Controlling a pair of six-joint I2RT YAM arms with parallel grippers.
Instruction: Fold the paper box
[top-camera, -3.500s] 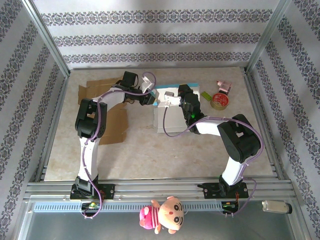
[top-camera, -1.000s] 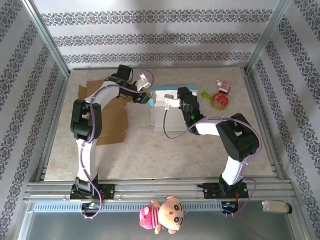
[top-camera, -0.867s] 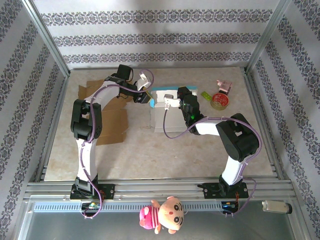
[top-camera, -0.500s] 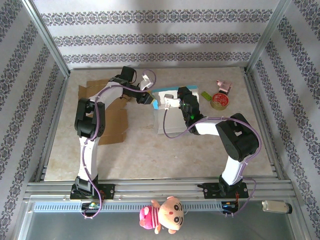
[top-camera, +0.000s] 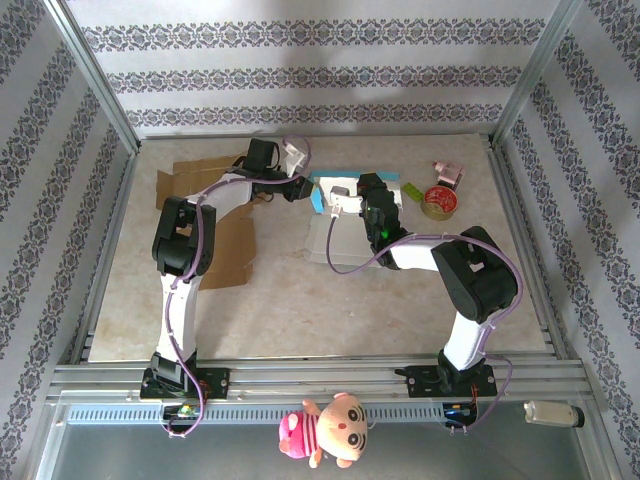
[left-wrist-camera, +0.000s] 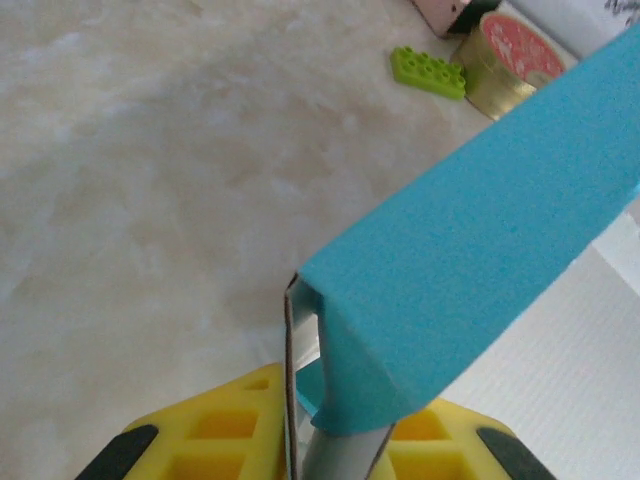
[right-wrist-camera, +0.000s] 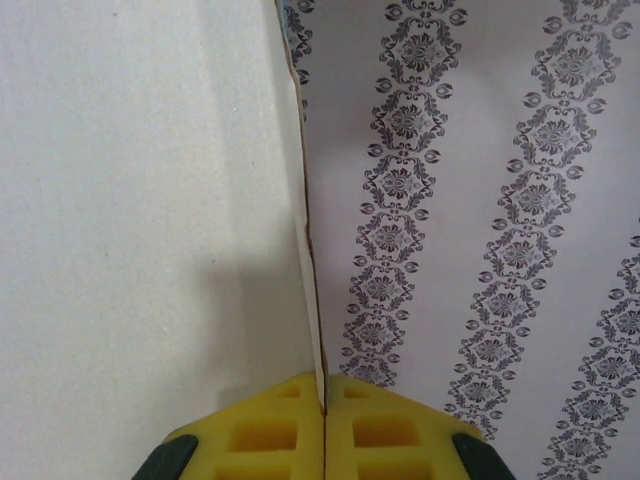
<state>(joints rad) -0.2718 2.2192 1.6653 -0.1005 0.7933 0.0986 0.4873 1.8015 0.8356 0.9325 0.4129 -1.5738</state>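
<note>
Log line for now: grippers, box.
left gripper: part open around blue flap | right gripper: shut on paper box wall | fold: unfinished

Reaching forward, wrists converging: left arm (top-camera: 178, 310), right arm (top-camera: 470, 275); left fingers (left-wrist-camera: 220, 445) part open, right fingers (right-wrist-camera: 270, 440) pinched shut.

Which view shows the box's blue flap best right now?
Left wrist: the blue flap is large and close, its folded end between the left gripper's part-open fingers. Top external shows it as a small blue strip beside that gripper. Right wrist shows the box's white panel, its edge clamped in the right gripper.
</note>
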